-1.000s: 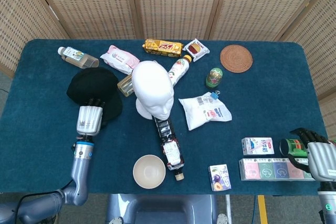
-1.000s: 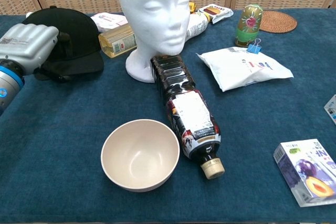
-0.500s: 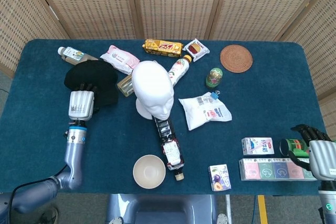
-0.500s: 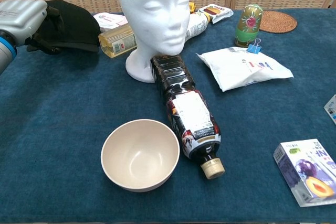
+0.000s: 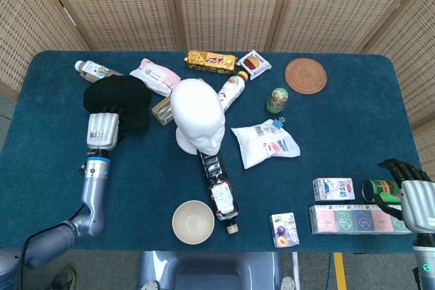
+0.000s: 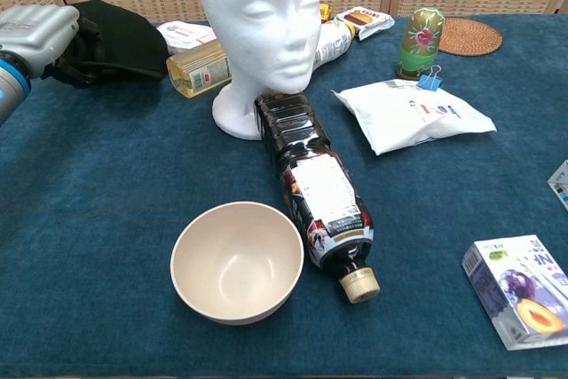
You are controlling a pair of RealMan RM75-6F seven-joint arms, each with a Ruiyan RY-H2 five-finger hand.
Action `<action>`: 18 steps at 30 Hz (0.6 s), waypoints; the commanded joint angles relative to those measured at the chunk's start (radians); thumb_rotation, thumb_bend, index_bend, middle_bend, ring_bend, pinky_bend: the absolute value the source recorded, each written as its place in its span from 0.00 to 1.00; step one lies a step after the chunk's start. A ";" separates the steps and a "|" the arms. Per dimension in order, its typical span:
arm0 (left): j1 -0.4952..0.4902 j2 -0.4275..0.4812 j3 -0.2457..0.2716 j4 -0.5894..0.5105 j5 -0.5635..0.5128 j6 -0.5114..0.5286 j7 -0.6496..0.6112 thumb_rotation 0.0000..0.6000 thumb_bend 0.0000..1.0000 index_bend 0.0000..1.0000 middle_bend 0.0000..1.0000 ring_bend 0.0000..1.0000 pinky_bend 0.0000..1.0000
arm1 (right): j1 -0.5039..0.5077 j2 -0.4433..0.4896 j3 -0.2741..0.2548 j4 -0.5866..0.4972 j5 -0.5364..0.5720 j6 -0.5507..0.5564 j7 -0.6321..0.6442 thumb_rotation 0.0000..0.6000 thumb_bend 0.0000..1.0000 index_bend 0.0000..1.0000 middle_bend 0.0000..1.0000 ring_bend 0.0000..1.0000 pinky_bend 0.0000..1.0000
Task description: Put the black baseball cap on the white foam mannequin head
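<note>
Woven screens stand behind a counter (image 5: 61,168) draped in dark blue cloth, and it is crowded out there. Near the left edge, toward the far side, the left hand (image 5: 102,130) has the black baseball cap (image 5: 121,99) in its grasp, fingers tucked into the dark fabric; in the chest view the cap looks bunched and clear of the cloth, though where the brim points I cannot tell. The white foam mannequin head (image 5: 198,115) stands upright near the middle of the counter, bare on top, just to the right of the cap.

So the step in hand, as I read it, is the carry across. Doing it well means gaining height first: the crown of the head sits higher than the cap does now, so the cap should rise above it before travelling sideways. A yellowish bottle (image 6: 197,68) lies between cap and head, touching neither as far as I can see, and a low sweep could knock it. Foam is light, so a sideways shove from the hand could tip the head; better to come down from above, opening facing down, and let the cap settle over the crown.

Down at the near right corner the right hand (image 5: 412,198) hovers with fingers loosely spread beside a small green can (image 5: 376,190); whether it touches the can I cannot tell. A dark bottle (image 6: 315,188) lies at the head's base with a pale bowl (image 6: 237,261) beside it.
</note>
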 commanded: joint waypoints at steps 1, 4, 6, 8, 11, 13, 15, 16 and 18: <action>0.004 0.007 0.002 -0.002 0.001 0.004 -0.005 1.00 0.59 0.69 0.47 0.46 0.72 | 0.000 0.002 0.000 -0.002 -0.002 0.002 0.000 1.00 0.24 0.29 0.28 0.28 0.32; 0.016 0.037 0.001 -0.032 0.022 0.035 -0.047 1.00 0.61 0.74 0.51 0.50 0.75 | -0.001 0.003 0.000 -0.005 -0.002 0.002 -0.001 1.00 0.24 0.29 0.28 0.28 0.32; 0.020 0.051 0.006 -0.041 0.041 0.054 -0.066 1.00 0.61 0.76 0.54 0.52 0.77 | -0.001 0.003 0.000 -0.005 -0.001 0.001 -0.001 1.00 0.24 0.29 0.28 0.28 0.32; 0.026 0.067 0.011 -0.049 0.061 0.077 -0.086 1.00 0.61 0.77 0.55 0.53 0.77 | 0.000 0.001 0.001 -0.004 -0.001 0.000 0.000 1.00 0.24 0.29 0.28 0.28 0.32; 0.036 0.093 0.011 -0.062 0.092 0.119 -0.131 1.00 0.60 0.78 0.56 0.54 0.78 | 0.003 -0.002 0.002 0.000 -0.001 -0.004 0.003 1.00 0.24 0.29 0.28 0.28 0.32; 0.043 0.115 0.011 -0.072 0.112 0.147 -0.157 1.00 0.59 0.78 0.56 0.54 0.78 | 0.005 -0.004 0.003 0.002 -0.003 -0.005 0.005 1.00 0.24 0.29 0.28 0.28 0.32; 0.048 0.154 -0.005 -0.099 0.144 0.202 -0.189 1.00 0.59 0.78 0.57 0.54 0.78 | 0.007 -0.005 0.003 0.003 -0.005 -0.006 0.007 1.00 0.24 0.29 0.28 0.28 0.32; 0.048 0.166 -0.009 -0.111 0.153 0.217 -0.197 1.00 0.59 0.78 0.57 0.54 0.78 | 0.007 -0.005 0.003 0.002 -0.006 -0.005 0.008 1.00 0.24 0.29 0.28 0.28 0.32; 0.048 0.187 -0.016 -0.133 0.169 0.242 -0.205 1.00 0.58 0.78 0.57 0.55 0.78 | 0.006 -0.005 0.003 0.002 -0.007 -0.004 0.010 1.00 0.24 0.29 0.28 0.28 0.32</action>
